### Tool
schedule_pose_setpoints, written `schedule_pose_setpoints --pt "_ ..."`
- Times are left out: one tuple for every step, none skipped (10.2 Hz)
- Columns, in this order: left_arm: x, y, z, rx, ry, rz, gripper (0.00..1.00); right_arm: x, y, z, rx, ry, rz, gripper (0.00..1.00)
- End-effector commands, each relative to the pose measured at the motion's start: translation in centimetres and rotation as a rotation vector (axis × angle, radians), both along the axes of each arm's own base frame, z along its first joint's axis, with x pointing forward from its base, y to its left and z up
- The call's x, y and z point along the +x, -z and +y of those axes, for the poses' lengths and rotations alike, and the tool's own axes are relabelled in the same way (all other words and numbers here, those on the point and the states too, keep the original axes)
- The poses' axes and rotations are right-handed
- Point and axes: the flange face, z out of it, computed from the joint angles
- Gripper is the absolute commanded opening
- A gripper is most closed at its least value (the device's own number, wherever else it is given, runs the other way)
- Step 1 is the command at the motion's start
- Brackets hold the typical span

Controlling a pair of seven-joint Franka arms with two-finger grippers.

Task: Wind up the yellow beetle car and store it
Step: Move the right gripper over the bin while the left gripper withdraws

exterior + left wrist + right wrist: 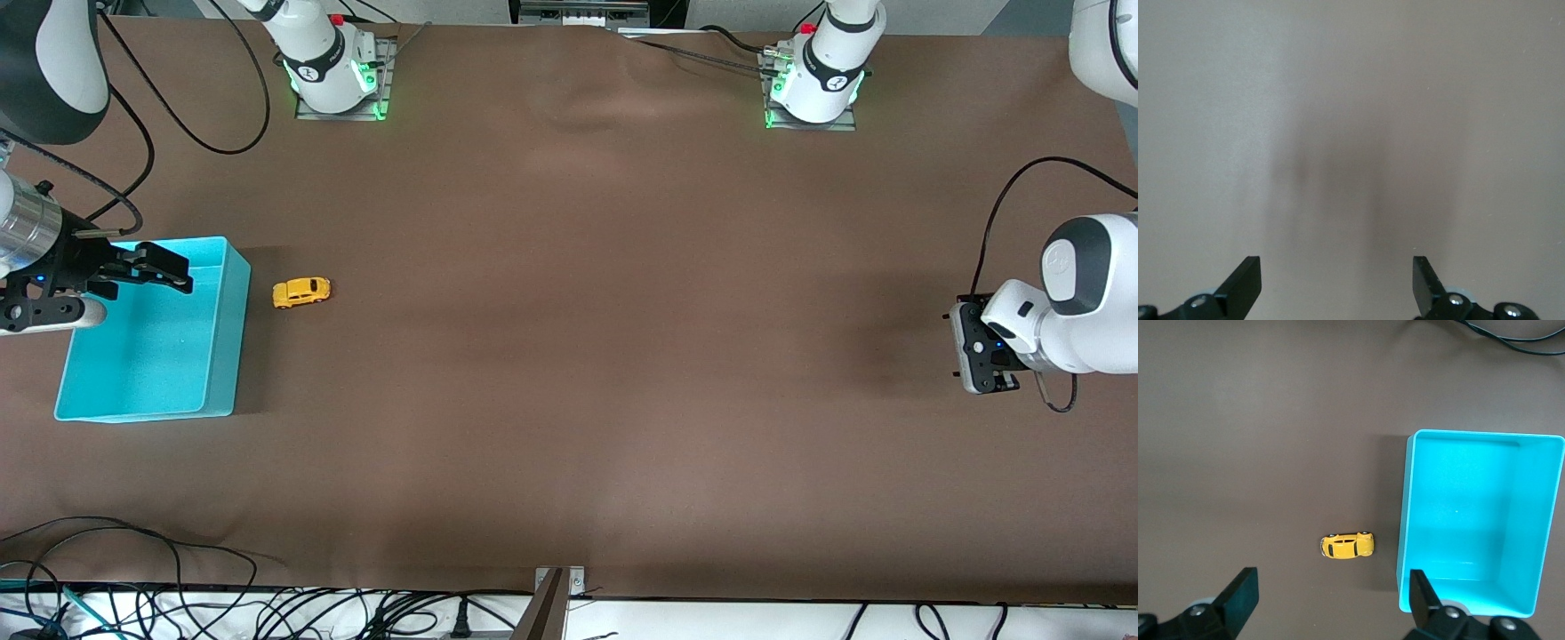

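Work surface: wide table (569, 356) covered in matte brown sheet, faintly rippled, no gloss; cables trail along the edge nearest the front camera.

Progress: nothing done yet, as far as the views show. The yellow beetle car (301, 292) sits on its wheels on the brown sheet, just beside the turquoise bin (222, 356) but apart from its wall, toward the right arm's end of the table. The bin is empty. Winding and storing both remain.

Right gripper (169, 271) hangs over the bin, jaws spread wide, holding nothing. In the right wrist view the car (1347, 545) and the bin (1405, 520) both lie below it, with the car untouched.

Left gripper (982, 351) moves over bare table at the left arm's end, well apart from car and bin. Its fingertips (1245, 283) stand fully apart with only brown surface between them.

Materials and shapes: car is tiny, rounded beetle body, glossy yellow-orange shell, dark windows, small black wheels; likely hard and slippery to pinch. Bin is rectangular, smooth turquoise plastic, thin upright walls, open top, far larger than the car. Gripper fingers are black, flat-faced, angular.
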Motion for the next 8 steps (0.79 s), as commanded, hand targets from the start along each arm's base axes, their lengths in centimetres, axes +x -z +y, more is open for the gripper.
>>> schedule_pose_setpoints --pt "-0.5 -3.5 -2.1 0.023 -0.125 0.013 1.0 0.1 -0.6 1.8 0.019 -0.045 -0.013 1.0" --pt "-0.4 -4.9 -2.6 0.04 -0.193 0.029 1.0 0.0 -0.6 3.0 0.021 -0.061 -0.011 1.0" --pt "-0.2 -6.6 -4.5 0.046 -0.235 0.041 1.0 -0.2 -0.8 4.1 0.021 -0.078 -0.013 1.0" --pt "-0.1 -8.1 -5.5 0.061 -0.299 0.051 1.0 -0.5 -1.0 4.4 0.021 -0.085 -0.007 1.0" --pt "0.0 -9.3 -6.8 0.074 -0.361 0.058 1.0 -0.6 -1.2 4.6 0.021 -0.1 -0.006 1.0" --pt "-0.1 -11.0 -8.1 0.086 -0.417 0.052 1.0 -0.9 -1.7 5.1 0.024 -0.158 -0.008 1.0" --pt "-0.5 -12.7 -8.9 0.107 -0.482 0.044 1.0 -1.0 -1.6 5.3 0.025 -0.192 -0.004 1.0" --pt "-1.1 -14.9 -9.8 0.127 -0.549 0.019 1.0 -1.2 -1.4 5.3 0.028 -0.276 0.014 1.0"
